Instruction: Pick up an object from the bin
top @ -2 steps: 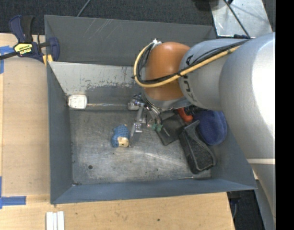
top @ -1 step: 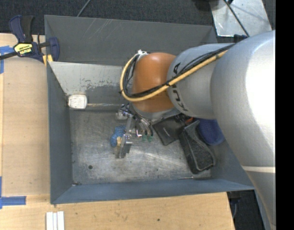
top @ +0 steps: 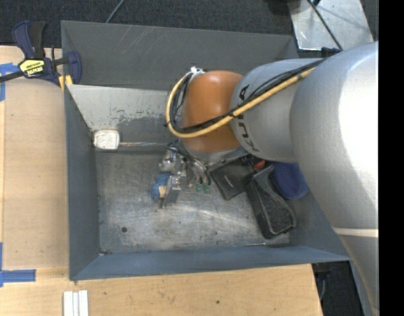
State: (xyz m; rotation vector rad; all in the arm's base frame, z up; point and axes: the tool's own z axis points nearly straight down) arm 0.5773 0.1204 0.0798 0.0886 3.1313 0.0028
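Starting at the near wall of the grey bin, the floor just behind it is bare, scuffed metal. To the right on that floor lies a long black padded thing, angled toward the near right corner. A little further in, near the middle of the floor and slightly left, is the small blue piece. The end effector sits right at it, its tip down at floor level, with the blue piece at its left side. I cannot tell whether the two touch, and I cannot tell whether the end effector is open or closed (its lower end is a tangle of metal parts from this angle). Just to its right lies a flat black piece, and beyond that a rounded blue thing is partly tucked under the arm. Further back, the orange cover on the wrist hangs over the rear of the floor. A white block rests at the far left, against the foot of the back wall, well apart from the end effector.
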